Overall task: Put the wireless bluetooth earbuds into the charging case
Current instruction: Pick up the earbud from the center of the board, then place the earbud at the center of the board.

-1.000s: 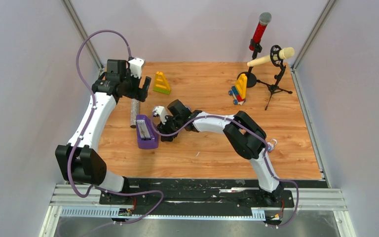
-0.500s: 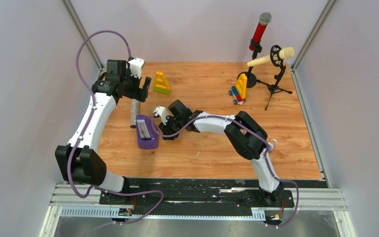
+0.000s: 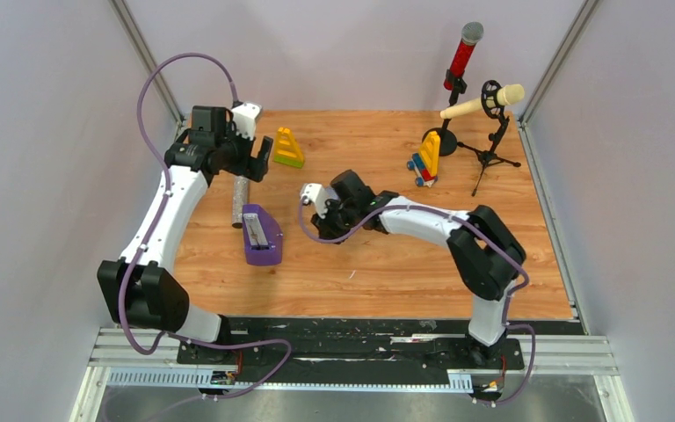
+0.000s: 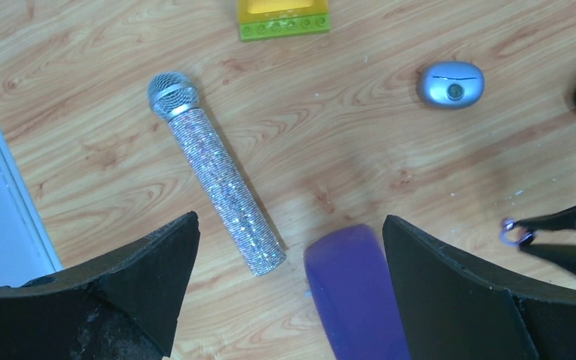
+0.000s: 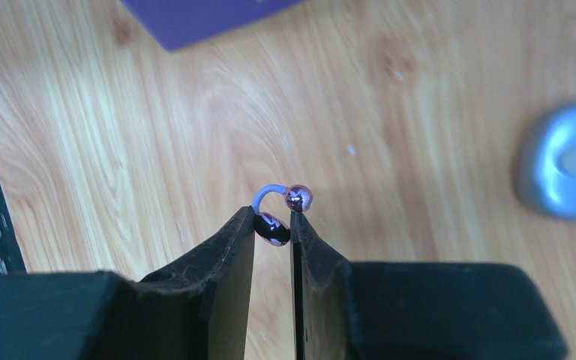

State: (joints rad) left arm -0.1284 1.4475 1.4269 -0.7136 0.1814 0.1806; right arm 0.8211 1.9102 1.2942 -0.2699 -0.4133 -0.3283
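When the scene is viewed from above, the left gripper is held spread and empty at 10 o'clock of the table, near the mic. The right gripper is poised near the centre, the purple box apart at its 9 o'clock; its grip cannot be told from here.

From the left wrist, the mic is seen at 10 o'clock, the purple box at 6 o'clock, and a grey case, pebble-shaped and seemingly shut, at 2 o'clock. At 4 o'clock the earbud, a small purple loop, is seen held at the right gripper's tip.

From the right wrist, the earbud is shown pinched between the right gripper's nearly closed fingertips, one bead gripped, the other free above the table. The grey case lies at 3 o'clock, the purple box at 12 o'clock.

Carrying is judged to be the step in hand. Next, the earbud must be brought over the grey case and released into its socket; the lid would first have to be opened.
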